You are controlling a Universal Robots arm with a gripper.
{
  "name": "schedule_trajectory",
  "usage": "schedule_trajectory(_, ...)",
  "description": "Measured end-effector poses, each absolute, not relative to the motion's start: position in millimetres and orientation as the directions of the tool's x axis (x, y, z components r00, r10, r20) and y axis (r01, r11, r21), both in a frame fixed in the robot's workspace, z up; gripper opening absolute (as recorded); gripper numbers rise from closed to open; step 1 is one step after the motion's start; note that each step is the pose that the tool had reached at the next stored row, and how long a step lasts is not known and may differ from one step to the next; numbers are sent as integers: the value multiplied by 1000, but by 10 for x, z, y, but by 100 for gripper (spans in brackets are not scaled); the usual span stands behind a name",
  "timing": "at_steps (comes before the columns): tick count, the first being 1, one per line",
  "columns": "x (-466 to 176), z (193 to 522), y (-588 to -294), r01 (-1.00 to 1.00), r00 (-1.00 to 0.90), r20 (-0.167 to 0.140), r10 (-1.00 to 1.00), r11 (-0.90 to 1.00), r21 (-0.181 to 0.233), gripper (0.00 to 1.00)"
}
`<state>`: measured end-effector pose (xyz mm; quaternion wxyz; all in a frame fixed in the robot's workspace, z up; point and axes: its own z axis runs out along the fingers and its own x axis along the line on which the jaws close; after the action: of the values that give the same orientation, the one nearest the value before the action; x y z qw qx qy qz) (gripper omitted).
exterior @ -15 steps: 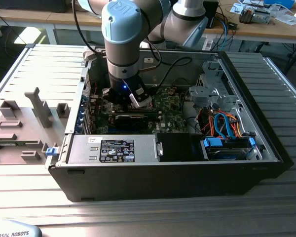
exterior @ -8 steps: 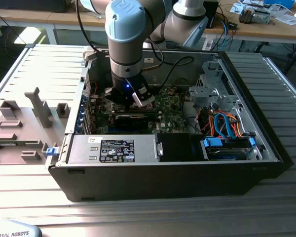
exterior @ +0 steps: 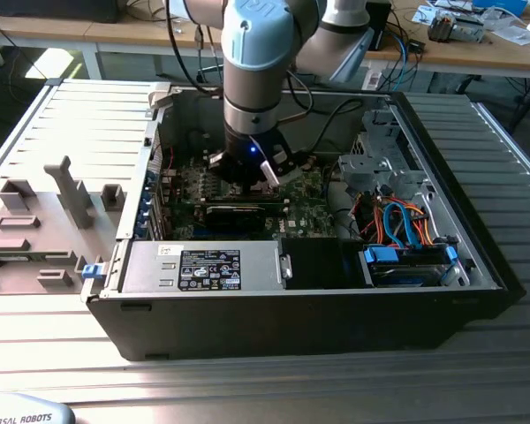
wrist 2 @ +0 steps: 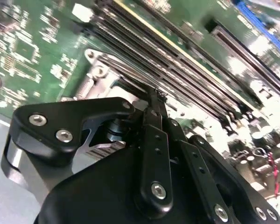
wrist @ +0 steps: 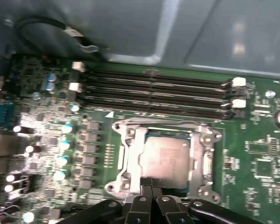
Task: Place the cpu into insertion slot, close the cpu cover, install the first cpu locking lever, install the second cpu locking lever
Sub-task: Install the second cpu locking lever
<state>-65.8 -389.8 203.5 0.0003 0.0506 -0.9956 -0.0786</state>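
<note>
The gripper (wrist: 151, 185) hangs low over the motherboard (wrist: 266, 154), its black fingers (wrist: 147, 183) drawn together to a narrow tip that rests at the near edge of the insertion slot (wrist: 126, 154). In the second wrist view the gripper (wrist 2: 155, 100) shows the same: the linkage arms converge and the fingertips meet at the silver rim of the socket (wrist 2: 100, 70). The jaws look closed with nothing held between them, though the tip is partly masked by its own linkage, so whether it pinches a thin lever there is hard to say.

Just beyond the fingertips, the cpu (wrist: 165, 156) lies flat inside the slot, its silver-grey top showing through the square window of the cpu cover (wrist: 200, 161), which appears to lie down over the chip and frame it on all sides.

Behind the socket run four long dark memory slots (wrist: 154, 93), parallel to one another, and to one side stand rows of small capacitors (wrist: 63, 144).

In the exterior view the arm (exterior: 256, 79) reaches straight down into the open computer case (exterior: 477, 238), with the gripper (exterior: 247, 181) close above the green board. A grey power supply (exterior: 203, 265) sits along the near wall, and blue and orange cables (exterior: 402, 225) lie toward the exterior view's right. The case rests on a ribbed metal table (exterior: 88, 115).
</note>
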Motion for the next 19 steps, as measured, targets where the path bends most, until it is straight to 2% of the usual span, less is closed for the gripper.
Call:
schedule_trajectory(4, -595, 2038, -3810, -100, -995, 0, -101, 988, 113, 11)
schedule_trajectory(7, -580, 2051, -3598, -100, -995, 3, -101, 992, 83, 11)
schedule_trajectory(9, -582, 2190, -3575, -100, -995, 6, -101, 993, 56, 11)
schedule_trajectory(15, -581, 2505, -3550, -100, -995, 7, -101, 994, 48, 11)
schedule_trajectory(19, -582, 2525, -3548, -100, -995, 7, -101, 994, 48, 11)
